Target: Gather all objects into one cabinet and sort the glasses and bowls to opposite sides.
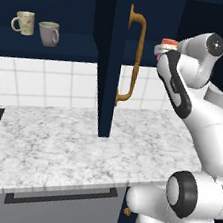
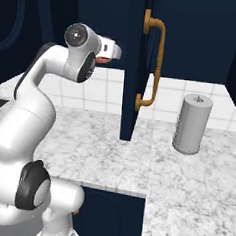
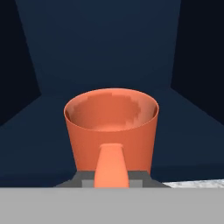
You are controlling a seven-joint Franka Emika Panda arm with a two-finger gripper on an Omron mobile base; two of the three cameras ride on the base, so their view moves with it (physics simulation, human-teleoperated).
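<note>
The orange cup [image 3: 111, 129] stands upright just in front of the end effector [image 3: 111, 180], up at the cabinet shelf, right of the open door [image 1: 111, 58]. Its handle points toward the hand. The fingers are pinching it by the handle. I judge the cup light, stiff and rather smooth; hold it by the handle or wall. The two mugs [image 1: 37, 27] stand left of the door.
</note>
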